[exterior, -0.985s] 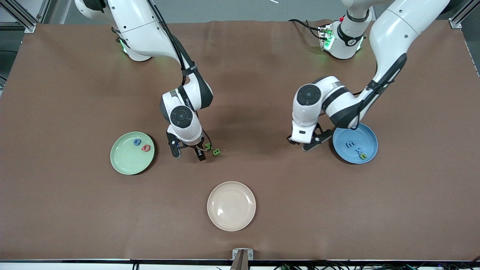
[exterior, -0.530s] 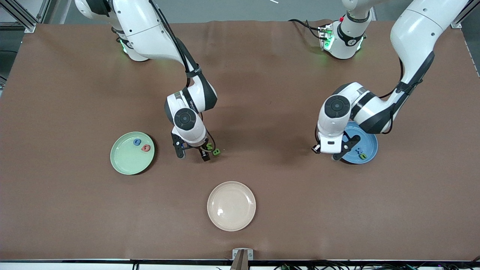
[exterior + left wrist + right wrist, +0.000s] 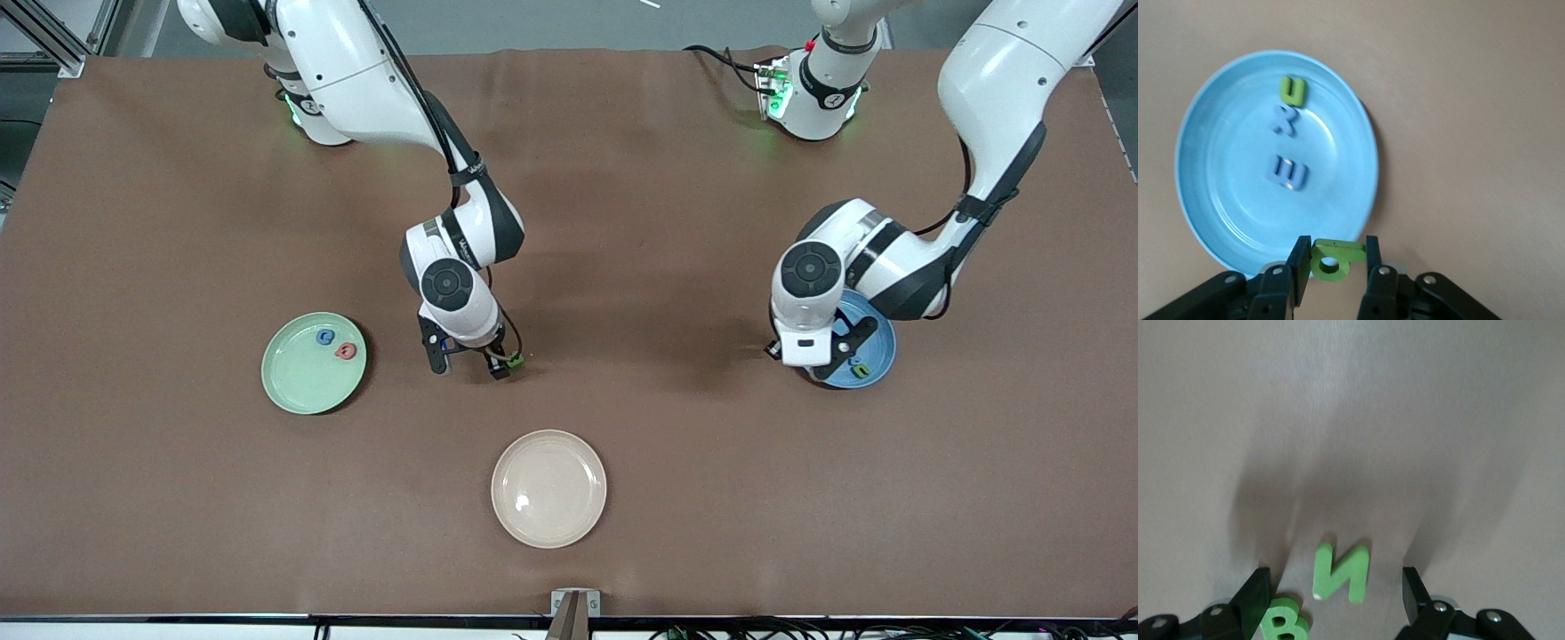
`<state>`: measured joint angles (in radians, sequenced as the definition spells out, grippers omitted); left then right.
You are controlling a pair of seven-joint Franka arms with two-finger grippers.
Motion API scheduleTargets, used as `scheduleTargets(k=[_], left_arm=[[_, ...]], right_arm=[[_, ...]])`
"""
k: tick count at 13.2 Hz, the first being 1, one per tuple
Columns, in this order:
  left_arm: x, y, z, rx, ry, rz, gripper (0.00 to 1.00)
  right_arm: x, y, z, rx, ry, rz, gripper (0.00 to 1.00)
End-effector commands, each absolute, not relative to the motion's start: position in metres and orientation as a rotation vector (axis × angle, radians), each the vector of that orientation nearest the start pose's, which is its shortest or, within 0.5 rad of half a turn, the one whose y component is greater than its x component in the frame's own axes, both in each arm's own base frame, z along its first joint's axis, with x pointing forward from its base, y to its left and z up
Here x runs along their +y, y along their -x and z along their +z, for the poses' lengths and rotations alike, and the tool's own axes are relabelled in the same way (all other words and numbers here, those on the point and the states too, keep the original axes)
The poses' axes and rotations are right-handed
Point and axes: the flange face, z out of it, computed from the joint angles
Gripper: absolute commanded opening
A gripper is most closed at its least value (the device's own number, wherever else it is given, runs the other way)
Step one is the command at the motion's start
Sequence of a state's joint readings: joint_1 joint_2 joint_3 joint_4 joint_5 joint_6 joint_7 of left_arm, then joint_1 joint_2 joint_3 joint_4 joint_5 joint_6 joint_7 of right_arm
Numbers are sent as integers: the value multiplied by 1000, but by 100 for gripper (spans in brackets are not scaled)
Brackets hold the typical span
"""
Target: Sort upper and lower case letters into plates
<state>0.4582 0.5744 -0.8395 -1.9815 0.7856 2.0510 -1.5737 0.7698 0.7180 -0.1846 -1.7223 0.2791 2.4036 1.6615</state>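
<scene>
Pinching a light, stiff green letter (image 3: 1331, 259) in the left gripper (image 3: 1333, 261) over the blue plate (image 3: 1218, 220)'s rim, lower right of the front view. Spreading the right gripper (image 3: 1338, 600) around the N (image 3: 1340, 572), beside the B (image 3: 1283, 621); likely best gripping across flat edges.

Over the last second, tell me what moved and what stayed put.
The left gripper, shut on a green letter, carried it sideways to the sky blue plate. The right gripper, open, slid toward the left arm's end over the green N and B. The mint plate, its two letters and the beige plate stayed.
</scene>
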Motion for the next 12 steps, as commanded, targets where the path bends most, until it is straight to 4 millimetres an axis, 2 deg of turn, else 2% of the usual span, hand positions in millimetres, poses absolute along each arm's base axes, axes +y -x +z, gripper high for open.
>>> scheduleTargets(k=[1,3,4,5,6,7,12], left_arm=[[-131,-564,251,-1085,2617,-44,2],[-126,-563,247,-1103,2613,-22,11],[-126,-564,246,-1119,2613,-5,24],[-115,-566,245,-1145,2602,7,46],[-106,-568,244,-1170,2591,12,88],[-104,-570,246,-1177,2592,7,100],[-122,-594,277,-1207,2623,-70,100]], right_arm=[[386,-546,171,1833,2533,122,81],[387,-545,170,1818,2544,120,73],[388,-544,170,1817,2547,122,71],[388,-544,171,1819,2548,120,71],[387,-544,172,1818,2551,114,71],[387,-544,172,1816,2558,113,71],[378,-543,169,1801,2647,78,72]])
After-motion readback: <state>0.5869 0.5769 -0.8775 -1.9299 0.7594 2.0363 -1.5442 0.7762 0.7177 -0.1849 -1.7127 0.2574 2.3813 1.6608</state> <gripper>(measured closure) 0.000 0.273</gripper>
